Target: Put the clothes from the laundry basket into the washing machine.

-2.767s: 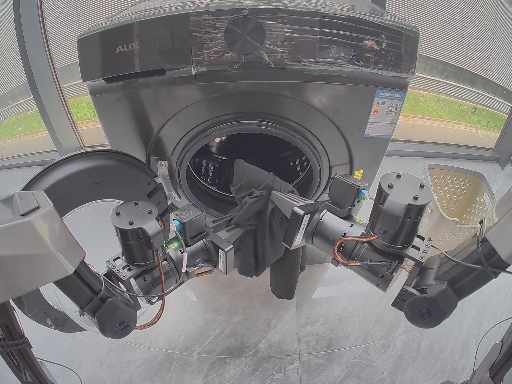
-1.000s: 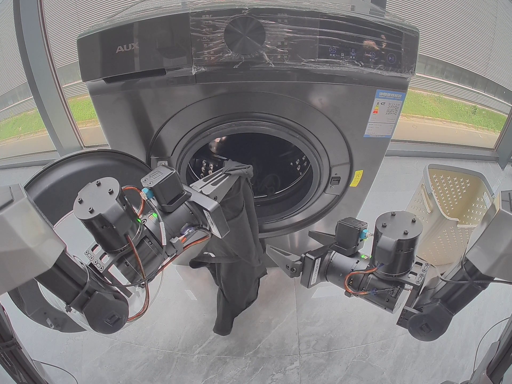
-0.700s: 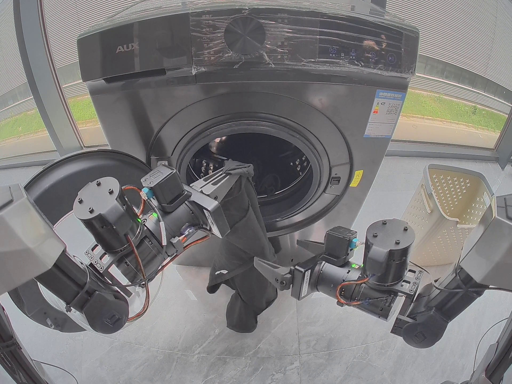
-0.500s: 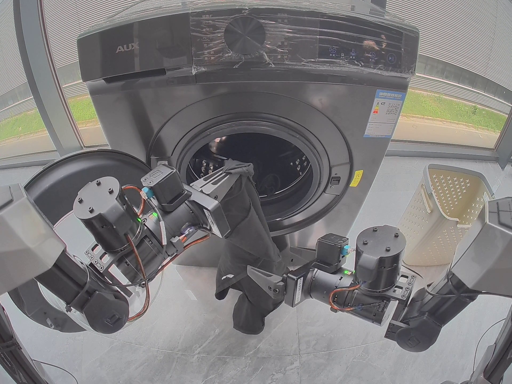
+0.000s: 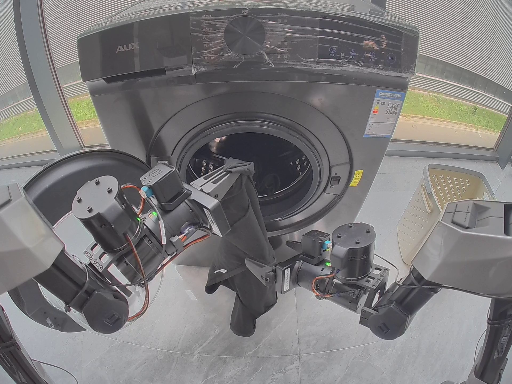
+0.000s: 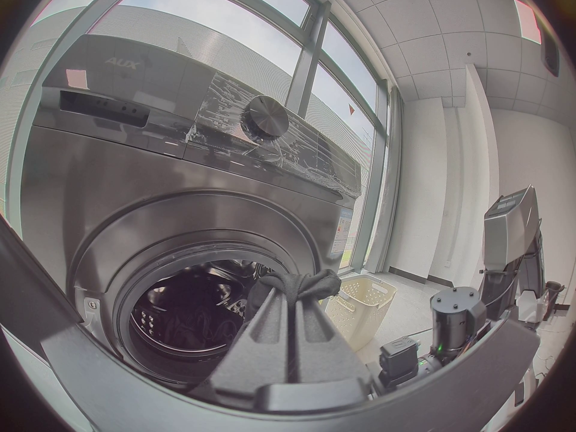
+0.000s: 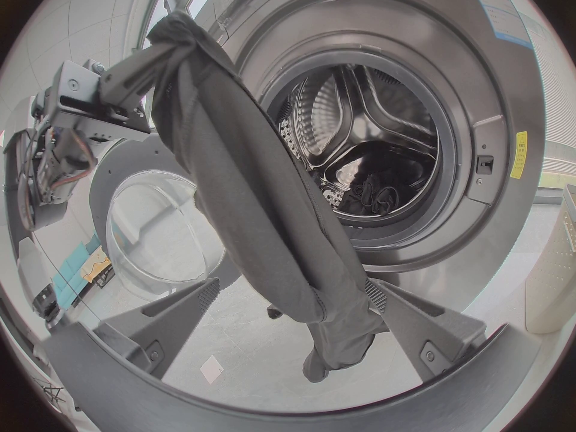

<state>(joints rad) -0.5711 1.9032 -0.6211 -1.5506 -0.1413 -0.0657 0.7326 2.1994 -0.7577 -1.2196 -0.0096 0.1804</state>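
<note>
One garment [image 5: 242, 236] hangs from L pincer [image 5: 232, 168].

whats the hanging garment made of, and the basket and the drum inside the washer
Garment: soft dark fabric, matte, probably a knit. It drapes and bunches in limp folds.
Basket: cream plastic by the look, with a rigid moulded wall and rows of small holes.
Drum: bare metal, likely stainless steel. It is shiny, perforated and catches reflections.
</note>
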